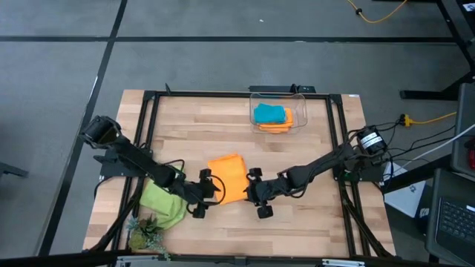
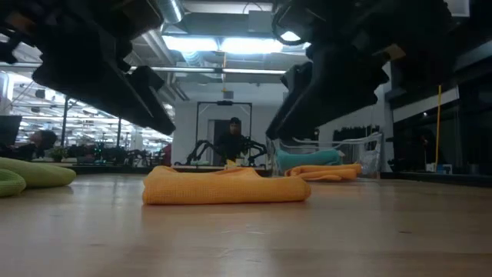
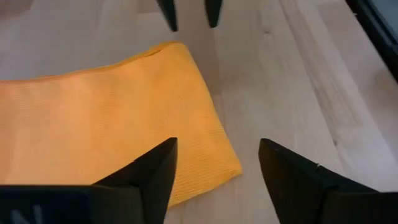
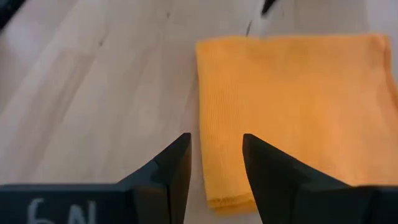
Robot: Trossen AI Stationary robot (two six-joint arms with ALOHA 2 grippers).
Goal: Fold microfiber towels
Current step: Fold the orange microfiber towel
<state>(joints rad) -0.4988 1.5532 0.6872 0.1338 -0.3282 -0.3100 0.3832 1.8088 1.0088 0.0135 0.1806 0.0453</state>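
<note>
On the wooden table (image 1: 223, 119), a folded orange microfiber towel (image 1: 228, 176) lay flat near the middle, and everything else was placed around it. From the low camera it looked like a thick, soft pad with rounded folded edges (image 2: 227, 187).

To one side of the orange towel, the left gripper (image 1: 205, 194) hung just beside its edge, not touching it. The left wrist camera showed its two dark fingers (image 3: 146, 180) spread apart with nothing between them, one over the towel's corner and the other over bare wood.

On the opposite side of the orange towel, the right gripper (image 1: 259, 194) hung just beside the other edge. The right wrist camera showed its fingers (image 4: 168, 171) parted by a narrower gap, also empty, poised above the towel's edge.

Beyond the left gripper, farther from the orange towel, a lime green towel (image 1: 164, 202) lay rumpled under the left arm, near the table's front corner. Just beside that sat a small green plant (image 1: 143, 233).

Toward the far edge of the table from the orange towel stood a clear plastic bin (image 1: 300, 98). Inside it, a turquoise towel (image 1: 269, 114) rested on top of a second orange towel (image 1: 282, 126).

Far behind the table, the low camera showed a person (image 2: 232, 142) in a brightly lit room.
</note>
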